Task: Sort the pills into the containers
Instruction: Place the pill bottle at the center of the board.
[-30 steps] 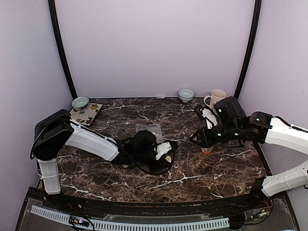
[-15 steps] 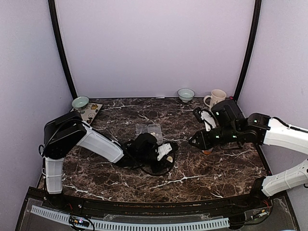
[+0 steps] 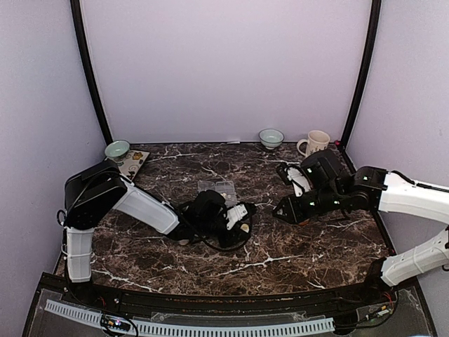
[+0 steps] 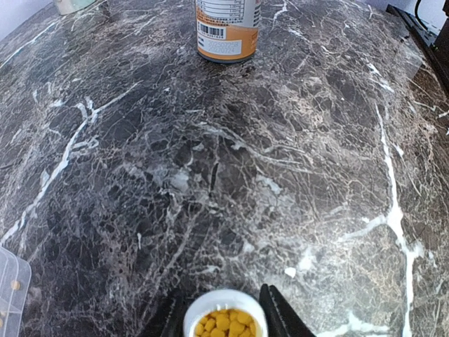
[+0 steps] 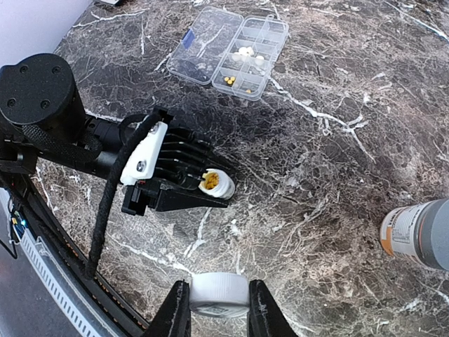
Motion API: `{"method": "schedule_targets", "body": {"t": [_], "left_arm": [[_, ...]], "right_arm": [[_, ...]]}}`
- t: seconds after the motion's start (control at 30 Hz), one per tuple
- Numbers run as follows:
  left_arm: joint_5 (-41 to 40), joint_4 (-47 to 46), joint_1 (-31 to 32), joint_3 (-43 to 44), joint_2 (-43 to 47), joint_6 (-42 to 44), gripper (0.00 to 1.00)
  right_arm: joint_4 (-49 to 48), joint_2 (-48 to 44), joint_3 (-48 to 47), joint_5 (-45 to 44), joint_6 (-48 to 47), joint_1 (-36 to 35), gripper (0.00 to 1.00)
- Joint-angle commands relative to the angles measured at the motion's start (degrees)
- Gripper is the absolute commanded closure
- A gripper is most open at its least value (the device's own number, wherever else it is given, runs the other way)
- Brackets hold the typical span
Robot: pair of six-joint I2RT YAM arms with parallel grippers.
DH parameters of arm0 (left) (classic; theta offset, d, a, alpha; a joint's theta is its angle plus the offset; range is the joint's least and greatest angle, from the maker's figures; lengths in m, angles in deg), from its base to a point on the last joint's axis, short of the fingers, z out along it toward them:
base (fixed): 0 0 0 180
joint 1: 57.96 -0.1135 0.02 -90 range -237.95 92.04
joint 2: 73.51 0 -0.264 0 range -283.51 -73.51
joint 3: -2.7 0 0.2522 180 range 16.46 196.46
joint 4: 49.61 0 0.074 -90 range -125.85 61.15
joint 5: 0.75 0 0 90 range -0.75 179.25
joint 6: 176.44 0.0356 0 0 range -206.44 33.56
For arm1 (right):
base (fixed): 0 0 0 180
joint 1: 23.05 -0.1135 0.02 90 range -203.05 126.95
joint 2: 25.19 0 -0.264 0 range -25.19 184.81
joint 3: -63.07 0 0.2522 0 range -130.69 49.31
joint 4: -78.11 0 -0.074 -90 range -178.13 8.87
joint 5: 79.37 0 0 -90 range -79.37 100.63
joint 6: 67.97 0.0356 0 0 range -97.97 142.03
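From above: opens the left gripper around a small white bottle (image 3: 245, 227), mouth facing up, on the marble table (image 3: 295, 253). Finds the pill box (image 3: 217, 187) just beyond those fingertips, lid folded flat open. Cannot tell from here what fills the right gripper (image 3: 279, 210), off to the right.

Through the left wrist: looks straight into the bottle, packed with small yellow pills (image 4: 224, 324), with fingers (image 4: 277, 316) opening on both flanks. Judged light, hard, round and quick to roll or bounce, too small to pinch singly. Better handled through the bottle, held by its body and tipped slowly. Smooth plastic, so likely slippery; squeeze firmly, not hard. Places an orange bottle (image 4: 226, 28) well ahead of the fingers.

Through the right wrist: clenches a white cap (image 5: 219, 291) between the right fingers. Shows compartments (image 5: 256, 42) ahead and left, some with pale tablets (image 5: 245, 51), one with yellow. Keep the pour off the open lid (image 5: 198, 43), and mind the black cable (image 5: 105, 210) looped beside the left gripper.
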Motion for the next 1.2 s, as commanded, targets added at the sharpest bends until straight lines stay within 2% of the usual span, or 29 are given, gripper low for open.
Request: {"method": "schedule_targets", "body": {"t": [0.0, 0.37, 0.63, 1.17], "left_arm": [[1.60, -0.52, 0.07, -0.98, 1.30, 0.49, 0.61], [1.19, -0.46, 0.07, -1.80, 4.06, -0.01, 0.56], [-0.10, -2.87, -0.50, -5.81, 8.51, -1.76, 0.53], [0.44, -3.39, -1.20, -9.21, 11.45, -3.10, 0.52]], "right_arm": [[-0.02, 0.64, -1.67, -0.83, 0.47, -0.73, 0.83], [1.95, 3.51, -4.41, -1.28, -1.25, -0.73, 0.82], [3.58, 7.29, -7.66, -2.40, -2.09, -1.21, 0.82], [11.96, 21.09, -20.53, -2.22, -1.81, -3.54, 0.82]]}}
